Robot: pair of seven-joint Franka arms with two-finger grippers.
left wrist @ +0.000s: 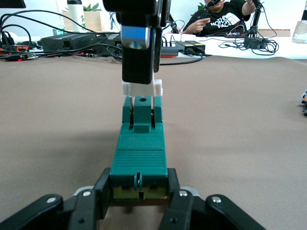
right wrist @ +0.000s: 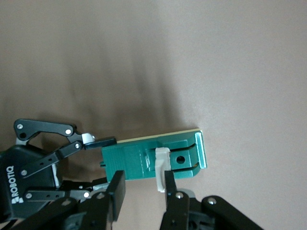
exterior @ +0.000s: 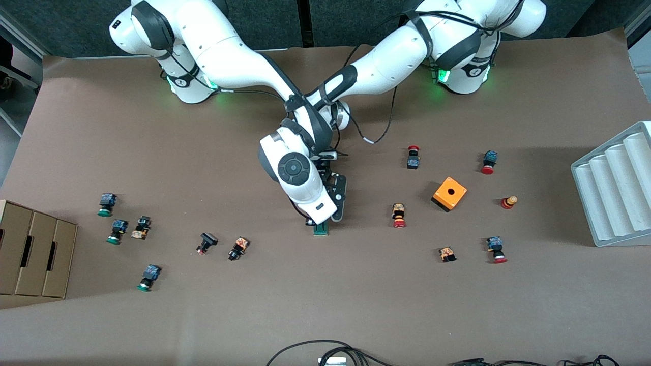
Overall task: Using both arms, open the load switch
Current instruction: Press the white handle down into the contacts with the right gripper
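The load switch (exterior: pixel 320 230), a narrow dark-green block, lies in the middle of the table, and both arms meet over it. My left gripper (left wrist: pixel 139 191) is shut on the sides of one end of its body (left wrist: pixel 139 160). My right gripper (right wrist: pixel 143 179) points straight down over the other end. The white end piece (right wrist: pixel 162 168) sits between its fingers, against one of them (right wrist: pixel 170 189). In the left wrist view the white piece (left wrist: pixel 141 89) stands a little above the green body on two thin metal pins. In the front view the right arm's hand (exterior: pixel 300 183) hides most of both grippers.
Red- and green-capped push buttons (exterior: pixel 399 216) lie scattered toward both ends of the table. An orange cube with a hole (exterior: pixel 449 193) and a white ridged tray (exterior: pixel 615 188) are toward the left arm's end. Cardboard boxes (exterior: pixel 35 249) are at the right arm's end.
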